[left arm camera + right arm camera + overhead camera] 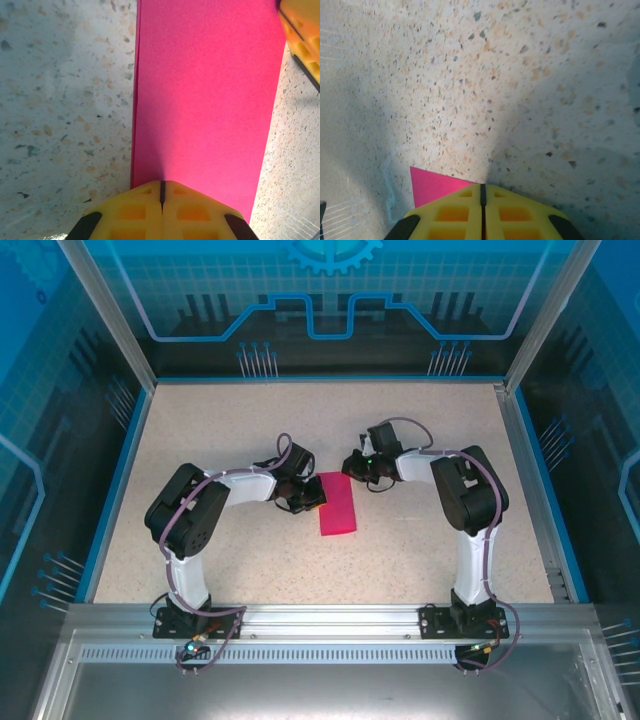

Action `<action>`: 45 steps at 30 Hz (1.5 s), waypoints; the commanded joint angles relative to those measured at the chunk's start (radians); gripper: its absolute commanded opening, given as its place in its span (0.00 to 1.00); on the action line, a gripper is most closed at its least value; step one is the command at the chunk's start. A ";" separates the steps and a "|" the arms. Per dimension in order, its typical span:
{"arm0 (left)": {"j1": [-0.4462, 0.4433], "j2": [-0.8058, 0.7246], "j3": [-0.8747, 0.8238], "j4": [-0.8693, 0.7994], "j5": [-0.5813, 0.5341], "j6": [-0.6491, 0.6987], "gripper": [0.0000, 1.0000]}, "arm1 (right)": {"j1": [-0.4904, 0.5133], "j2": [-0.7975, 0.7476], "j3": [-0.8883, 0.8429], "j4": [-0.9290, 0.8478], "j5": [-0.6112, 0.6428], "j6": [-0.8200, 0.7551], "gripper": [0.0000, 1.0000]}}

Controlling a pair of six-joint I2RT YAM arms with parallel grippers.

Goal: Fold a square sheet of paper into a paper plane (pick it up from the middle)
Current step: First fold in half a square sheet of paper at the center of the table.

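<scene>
Your arms both reach inward: left gripper [312, 496] closed at the edge of the folded pink paper [338, 505], right gripper [352, 470] closed beside its far corner.

The top external camera looks down from high behind the pink paper [338, 504], taking in the whole table [220, 430]. The left wrist camera sits close over that paper, facing along it; the right wrist camera, equally close, catches one corner.
</scene>
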 commanded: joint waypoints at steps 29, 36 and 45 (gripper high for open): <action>-0.015 0.037 -0.015 -0.170 -0.056 0.031 0.06 | 0.055 -0.241 -0.241 -0.148 -0.187 -0.196 0.06; -0.018 0.003 0.008 -0.179 -0.035 0.038 0.10 | 0.041 -0.207 -0.223 -0.213 -0.167 -0.248 0.06; -0.018 -0.042 0.080 -0.064 0.106 0.038 0.18 | 0.022 -0.166 -0.241 -0.218 -0.194 -0.296 0.07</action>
